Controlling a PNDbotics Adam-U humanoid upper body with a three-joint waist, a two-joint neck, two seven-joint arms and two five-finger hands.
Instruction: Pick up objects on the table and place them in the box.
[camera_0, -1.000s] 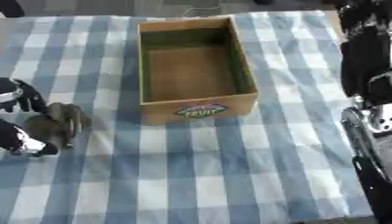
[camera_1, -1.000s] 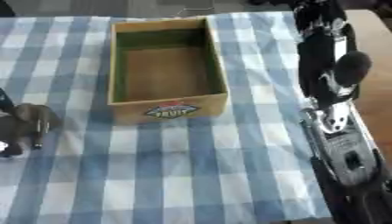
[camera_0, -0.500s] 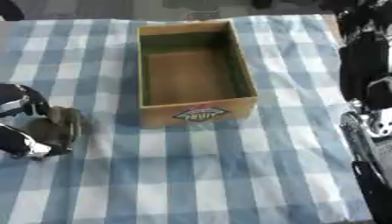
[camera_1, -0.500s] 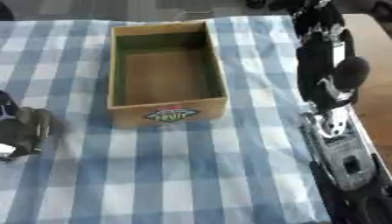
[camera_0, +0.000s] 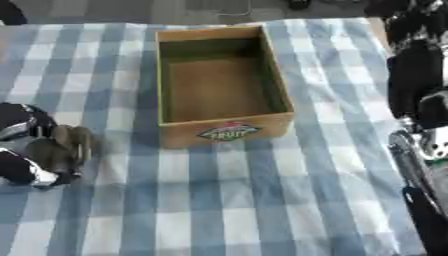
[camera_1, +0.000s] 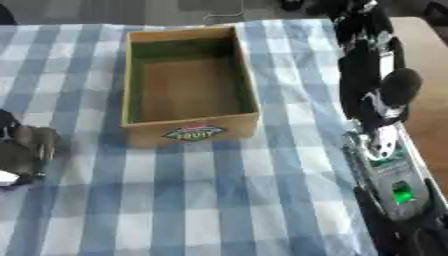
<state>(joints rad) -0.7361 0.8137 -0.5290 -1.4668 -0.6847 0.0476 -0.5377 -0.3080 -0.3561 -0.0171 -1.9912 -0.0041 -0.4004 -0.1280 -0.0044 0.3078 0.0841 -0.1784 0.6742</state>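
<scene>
An open cardboard box (camera_0: 272, 83) with a fruit label on its front wall stands in the middle of the blue checked tablecloth; nothing shows inside it. At the left edge lies a small grey-brown object (camera_0: 64, 149). My left hand (camera_0: 21, 171) is around it from the left, one part curled above it and one below. My right arm runs down the right edge, and its hand (camera_1: 418, 237) shows only as a dark shape in the upper right corner.
The tablecloth (camera_0: 227, 200) spreads in front of the box and to both sides. A bare wooden strip of table (camera_1: 429, 75) lies beyond the cloth at the right. My right forearm (camera_1: 385, 160) takes up the right side.
The whole picture has slid down a little, so the camera moved. The left hand stays curled at the grey-brown object. The right arm keeps its place.
</scene>
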